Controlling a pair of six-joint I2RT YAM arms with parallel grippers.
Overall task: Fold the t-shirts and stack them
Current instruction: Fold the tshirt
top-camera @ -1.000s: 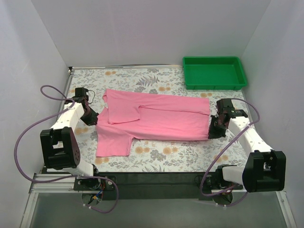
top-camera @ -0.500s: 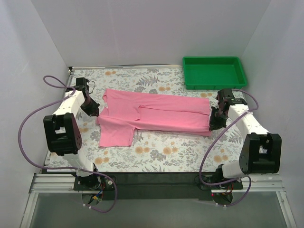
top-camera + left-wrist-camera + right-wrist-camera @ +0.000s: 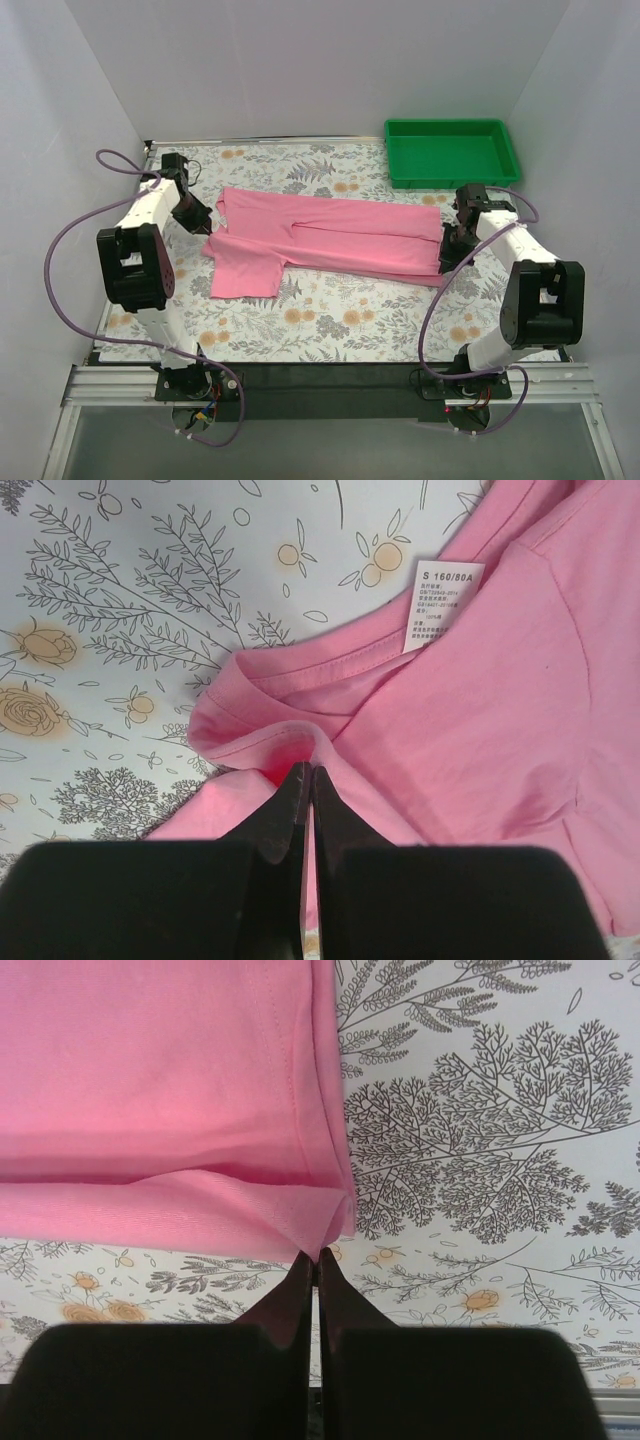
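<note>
The pink t-shirt (image 3: 330, 240) is lying across the middle of the top view on the flower-printed bench (image 3: 340, 320), its long axis running left to right, collar (image 3: 300, 665) pointing left and hem pointing right. The thin, soft fabric is showing stitched seams and a white size label (image 3: 443, 605) by the neckline, and one sleeve (image 3: 245, 275) is hanging toward the lower left. The left pincer (image 3: 305, 775) is pressing together on a raised fold just below the collar, and the right pincer (image 3: 315, 1255) is pinching the doubled hem corner. A rectangular green plastic tray (image 3: 452, 183) is sitting in the upper right. Compared with a second ago, both pincers are standing higher in the frame and the shirt's near edge is lying further up, making a narrower band.
</note>
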